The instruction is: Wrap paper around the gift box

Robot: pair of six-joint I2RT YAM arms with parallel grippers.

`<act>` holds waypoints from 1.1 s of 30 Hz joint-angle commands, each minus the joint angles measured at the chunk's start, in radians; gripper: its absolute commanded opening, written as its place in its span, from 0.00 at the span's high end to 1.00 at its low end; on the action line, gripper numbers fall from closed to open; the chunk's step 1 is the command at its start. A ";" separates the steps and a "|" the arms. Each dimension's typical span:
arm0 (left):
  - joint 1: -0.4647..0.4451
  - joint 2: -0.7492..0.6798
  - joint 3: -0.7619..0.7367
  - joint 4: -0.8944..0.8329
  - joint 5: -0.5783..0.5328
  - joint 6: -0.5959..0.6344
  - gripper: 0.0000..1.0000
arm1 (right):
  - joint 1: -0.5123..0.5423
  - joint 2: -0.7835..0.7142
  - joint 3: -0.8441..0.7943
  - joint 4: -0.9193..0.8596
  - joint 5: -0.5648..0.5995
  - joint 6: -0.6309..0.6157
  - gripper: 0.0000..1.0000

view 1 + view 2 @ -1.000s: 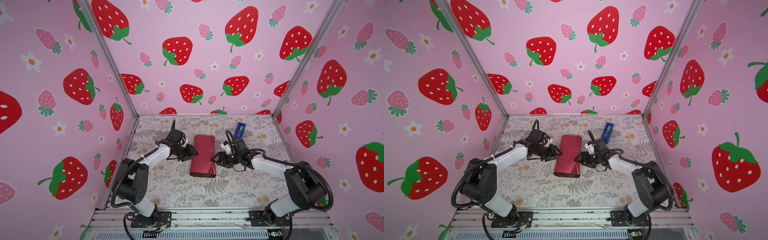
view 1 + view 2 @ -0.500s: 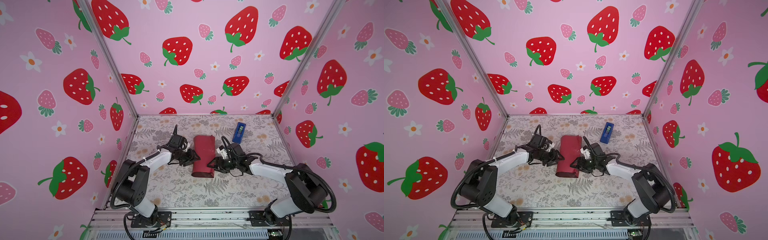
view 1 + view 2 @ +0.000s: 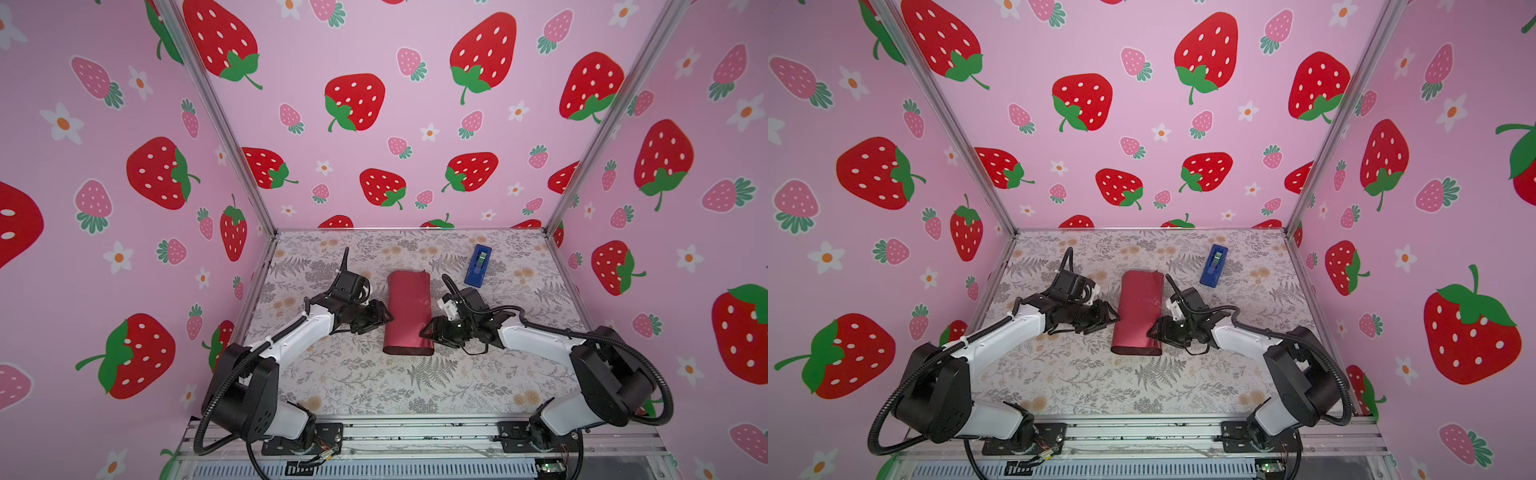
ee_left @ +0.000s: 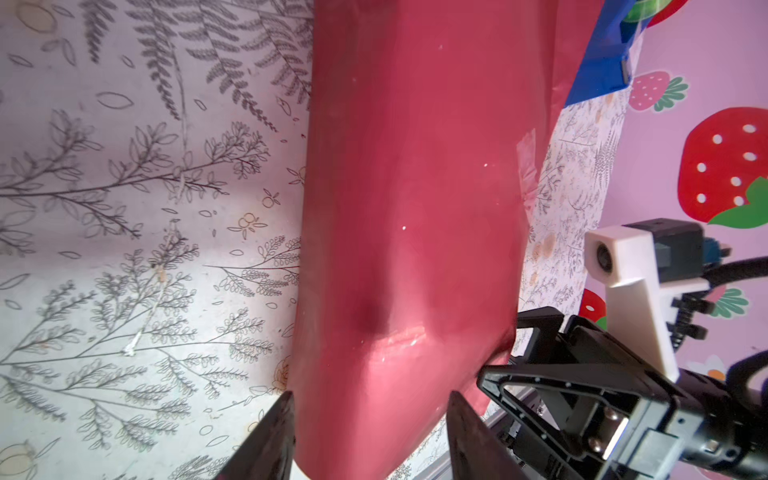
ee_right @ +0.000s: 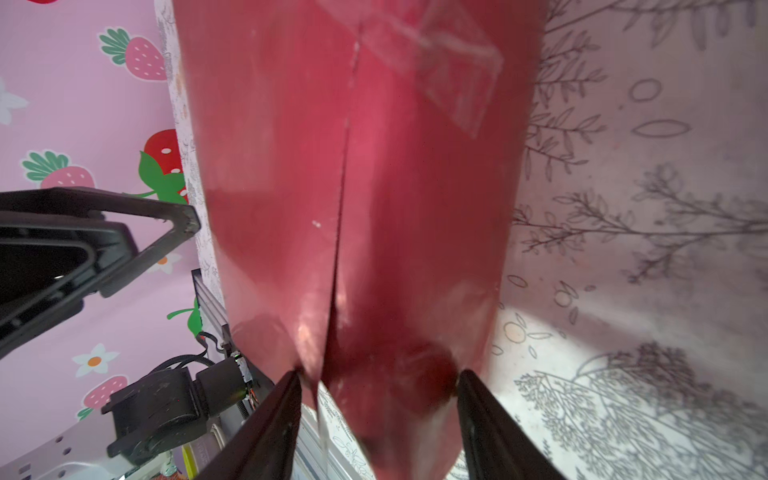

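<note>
The maroon paper [image 3: 408, 311] [image 3: 1138, 316] lies on the table as a long wrapped tube. The gift box is hidden inside it. A seam [image 5: 343, 208] runs along the paper, with clear tape [image 5: 449, 70] across it. My left gripper [image 3: 386, 318] [image 3: 1115, 322] is at the tube's left side, its jaws part open at the paper's edge. My right gripper [image 3: 424, 330] [image 3: 1152, 328] meets the tube's right side, and its fingers press the paper on both sides [image 5: 376, 386].
A bright blue tape dispenser [image 3: 478, 266] [image 3: 1213, 266] lies behind the right gripper, toward the back right of the floral table [image 3: 374, 386]. Pink strawberry walls enclose the left, back and right. The metal rail [image 3: 415, 432] runs along the front edge.
Both grippers have slid a little toward the front along the tube's sides. The right jaws have narrowed slightly on the paper. The tube stays in place.
</note>
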 commanded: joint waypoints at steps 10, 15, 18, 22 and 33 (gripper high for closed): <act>-0.053 0.059 -0.045 0.017 -0.107 0.065 0.42 | 0.004 0.032 0.030 -0.076 0.102 -0.047 0.39; -0.059 0.099 -0.049 0.046 -0.109 0.067 0.43 | 0.005 0.020 0.033 -0.078 0.102 -0.045 0.40; -0.060 0.118 -0.046 0.062 -0.103 0.068 0.44 | 0.005 0.010 0.039 -0.081 0.097 -0.045 0.40; -0.064 0.137 -0.042 0.075 -0.108 0.068 0.46 | 0.005 -0.009 0.051 -0.087 0.101 -0.048 0.38; -0.069 0.202 -0.033 0.125 -0.097 0.060 0.53 | 0.033 -0.069 0.025 -0.049 0.231 -0.038 0.35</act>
